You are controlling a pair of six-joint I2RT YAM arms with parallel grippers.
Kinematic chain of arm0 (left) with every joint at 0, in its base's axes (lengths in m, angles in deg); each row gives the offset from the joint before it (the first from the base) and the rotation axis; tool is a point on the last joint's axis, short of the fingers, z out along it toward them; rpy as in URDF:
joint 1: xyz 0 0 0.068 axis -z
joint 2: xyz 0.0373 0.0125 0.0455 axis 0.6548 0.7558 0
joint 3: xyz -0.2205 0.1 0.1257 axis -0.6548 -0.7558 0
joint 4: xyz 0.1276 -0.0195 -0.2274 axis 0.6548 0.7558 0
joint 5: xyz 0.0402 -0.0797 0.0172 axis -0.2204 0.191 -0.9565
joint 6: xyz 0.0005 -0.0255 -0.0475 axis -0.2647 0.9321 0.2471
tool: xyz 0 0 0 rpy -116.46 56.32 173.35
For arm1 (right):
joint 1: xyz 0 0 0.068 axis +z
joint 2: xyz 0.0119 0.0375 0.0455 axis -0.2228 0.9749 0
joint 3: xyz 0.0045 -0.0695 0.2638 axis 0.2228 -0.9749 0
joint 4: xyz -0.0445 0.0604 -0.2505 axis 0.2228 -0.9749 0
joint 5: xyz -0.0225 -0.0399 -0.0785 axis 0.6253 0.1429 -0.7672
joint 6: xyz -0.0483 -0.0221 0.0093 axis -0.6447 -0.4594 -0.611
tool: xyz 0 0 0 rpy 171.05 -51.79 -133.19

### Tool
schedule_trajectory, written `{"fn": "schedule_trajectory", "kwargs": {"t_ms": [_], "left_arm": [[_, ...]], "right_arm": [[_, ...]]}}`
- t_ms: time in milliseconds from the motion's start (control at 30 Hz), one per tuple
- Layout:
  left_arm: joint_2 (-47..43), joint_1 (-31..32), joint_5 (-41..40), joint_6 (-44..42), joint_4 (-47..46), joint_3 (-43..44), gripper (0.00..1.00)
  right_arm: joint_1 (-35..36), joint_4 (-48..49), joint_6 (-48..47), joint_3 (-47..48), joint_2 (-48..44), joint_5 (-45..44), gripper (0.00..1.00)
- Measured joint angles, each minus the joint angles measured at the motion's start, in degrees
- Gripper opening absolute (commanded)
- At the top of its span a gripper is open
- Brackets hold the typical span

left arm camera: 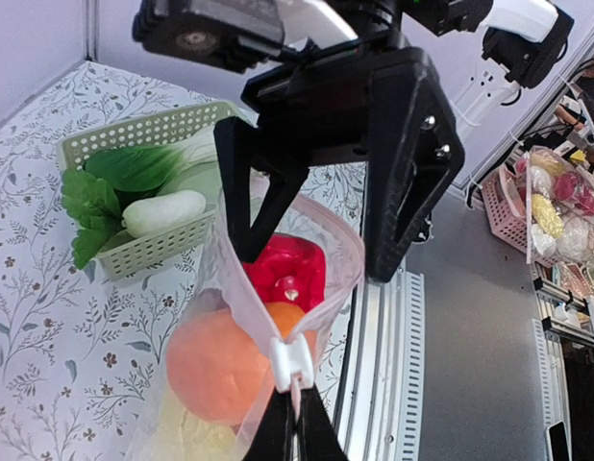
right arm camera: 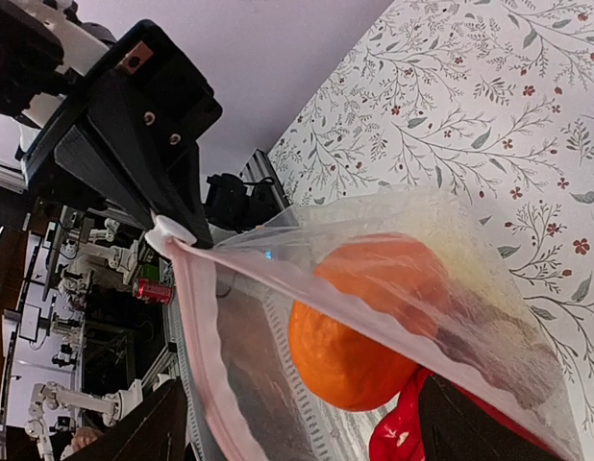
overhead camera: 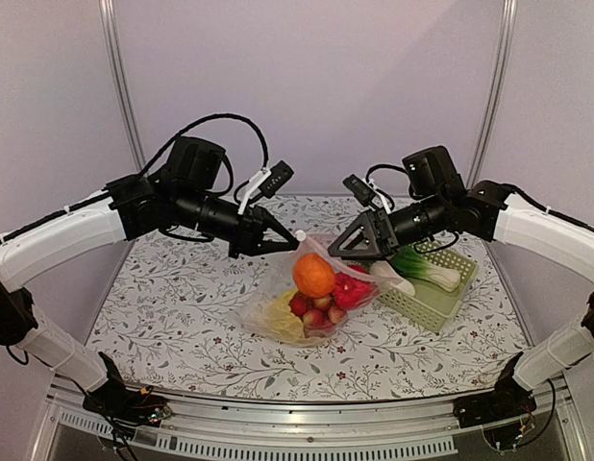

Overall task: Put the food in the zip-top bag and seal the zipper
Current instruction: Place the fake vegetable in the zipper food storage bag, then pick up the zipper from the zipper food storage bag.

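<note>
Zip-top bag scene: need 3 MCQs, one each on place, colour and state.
1. Where is the orange? A in the basket; B in the zip-top bag; C in neither.
2. What colour is the basket? A pale green; B pink; C blue.
3. How is the zipper? A pressed shut end to end; B open; C torn off.

1 B: the orange shows through the bag's clear wall in both wrist views.
2 A: its slotted walls are pale green in the top view.
3 B: in the left wrist view the rim forms an open loop, with the red fruit visible through it.
</note>
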Motion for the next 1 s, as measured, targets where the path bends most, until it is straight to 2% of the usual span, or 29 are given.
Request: {"fn": "schedule_trajectory", "kwargs": {"t_ms": [333, 433, 633, 800, 867, 1000], "left_arm": [[-0.81, 0.0, -0.24, -0.28, 0.72, 0.0, 0.0], [-0.81, 0.0, 0.04, -0.39, 0.96, 0.0, 0.0], [-0.72, 0.02, 1.95, -0.44, 2.29, 0.68, 0.0], [0.0, 0.59, 3.32, -0.61, 4.24, 2.75, 0.0], [0.46, 1.09, 3.65, -0.7, 4.98, 3.45, 0.0], [1.36, 1.86, 4.37, -0.87, 6.01, 4.15, 0.0]], "right_arm": [[0.85, -6.86, -7.13, 4.13, -9.84, -5.51, 0.95], [2.56, -10.78, -11.98, 6.99, -10.36, -9.79, 0.95], [5.2, -15.15, -18.8, 12.02, -7.76, -12.76, 0.94], [7.45, -17.42, -25.55, 16.76, -2.51, -13.55, 0.83], [7.72, -18.08, -27.39, 17.55, -0.94, -13.4, 0.76], [7.91, -18.34, -30.27, 17.73, 1.09, -12.55, 0.68]]}}
